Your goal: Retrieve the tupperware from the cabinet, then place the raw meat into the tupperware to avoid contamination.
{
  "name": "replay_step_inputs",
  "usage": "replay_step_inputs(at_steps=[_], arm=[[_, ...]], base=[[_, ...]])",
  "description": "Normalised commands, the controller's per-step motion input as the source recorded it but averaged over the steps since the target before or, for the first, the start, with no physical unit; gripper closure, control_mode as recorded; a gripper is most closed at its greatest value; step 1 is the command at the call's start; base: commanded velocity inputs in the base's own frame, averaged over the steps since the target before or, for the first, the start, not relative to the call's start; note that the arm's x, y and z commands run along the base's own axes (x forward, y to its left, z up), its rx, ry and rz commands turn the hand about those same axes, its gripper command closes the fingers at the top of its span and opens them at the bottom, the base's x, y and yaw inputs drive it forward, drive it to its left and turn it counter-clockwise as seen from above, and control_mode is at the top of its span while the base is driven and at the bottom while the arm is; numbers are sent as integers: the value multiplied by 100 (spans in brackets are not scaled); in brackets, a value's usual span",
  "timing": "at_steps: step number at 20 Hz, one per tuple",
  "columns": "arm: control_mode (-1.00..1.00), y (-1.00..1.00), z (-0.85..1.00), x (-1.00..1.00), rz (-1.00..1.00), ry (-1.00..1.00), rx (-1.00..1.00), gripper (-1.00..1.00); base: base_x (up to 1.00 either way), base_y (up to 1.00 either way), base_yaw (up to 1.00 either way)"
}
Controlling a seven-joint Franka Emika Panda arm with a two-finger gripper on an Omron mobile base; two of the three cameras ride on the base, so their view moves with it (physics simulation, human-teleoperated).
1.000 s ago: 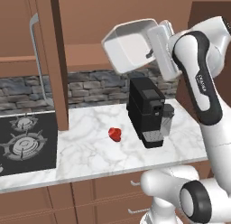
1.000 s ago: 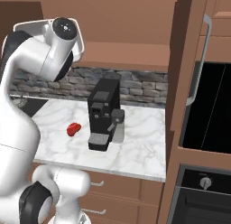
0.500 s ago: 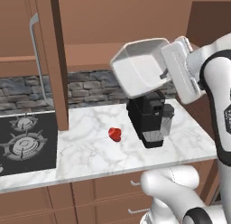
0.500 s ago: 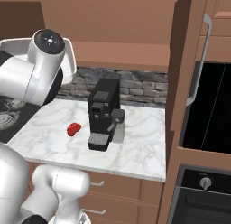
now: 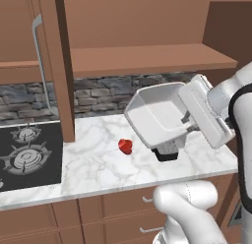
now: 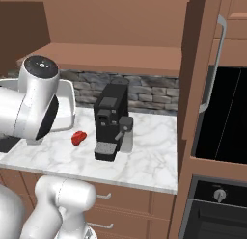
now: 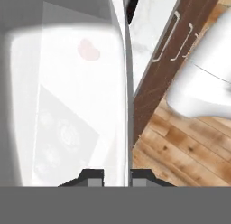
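My gripper (image 5: 189, 118) is shut on the right rim of the white tupperware (image 5: 156, 115), holding it tilted in the air above the marble counter, in front of the coffee machine. In the hand view the tub's wall (image 7: 122, 105) runs between the fingertips of the gripper (image 7: 116, 175). The raw meat (image 5: 125, 146), a small red lump, lies on the counter just left of and below the tub; it also shows faintly through the tub's floor (image 7: 88, 49). The cabinet (image 5: 147, 58) stands open above, its shelf bare. From the right, the tupperware (image 6: 68, 105) peeks out behind my arm, near the meat (image 6: 78, 137).
A black coffee machine (image 6: 112, 120) stands on the counter right of the meat. The open cabinet door (image 5: 54, 66) hangs over the counter's left part, beside a gas hob (image 5: 24, 154). A built-in oven (image 6: 222, 112) and a tall cabinet close off the right.
The arm has brought the tupperware down from shelf height to just above the counter, in front of the coffee machine. The meat has not moved.
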Motion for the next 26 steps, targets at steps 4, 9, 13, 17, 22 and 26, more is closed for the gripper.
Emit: replay_step_inputs(at_steps=[4,9,13,17,22,26], arm=[[-100,20,-44,-30,0,7,0,100],[-100,34,-46,-6,0,8,-1,100],[-100,41,-56,19,2,5,-8,100],[-100,5,-45,40,13,3,-9,100],[-100,5,-21,71,8,2,-12,100],[-100,15,-6,67,8,0,-10,100]], base=[[0,0,0],[0,0,0],[0,0,0],[0,0,0],[0,0,0],[0,0,0]])
